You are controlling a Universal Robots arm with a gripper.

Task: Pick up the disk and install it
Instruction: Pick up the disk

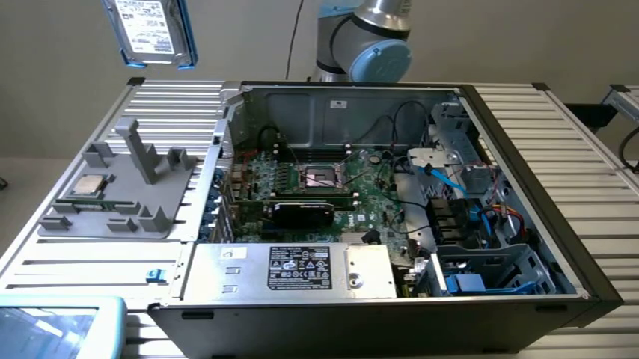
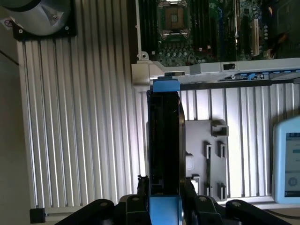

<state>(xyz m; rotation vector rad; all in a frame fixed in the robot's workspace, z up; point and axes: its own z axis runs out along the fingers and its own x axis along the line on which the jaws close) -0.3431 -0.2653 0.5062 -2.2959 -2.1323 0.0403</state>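
Disk (image 1: 150, 30) is clamped across its flat faces by tool (image 2: 165, 190), raised beside computer case (image 1: 399, 97); judged stiff, fragile, slippery.

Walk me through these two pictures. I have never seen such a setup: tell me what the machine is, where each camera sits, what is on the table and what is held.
The machine is a robot arm. One picture comes from a camera standing off the arm. The other comes from a camera on its wrist, looking along the gripper. On the ribbed metal table sit an open computer case with its motherboard exposed, and a grey fixture carrying a processor chip. The gripper is closed on the disk, a hard drive in a blue carrier, held in the air above the table.
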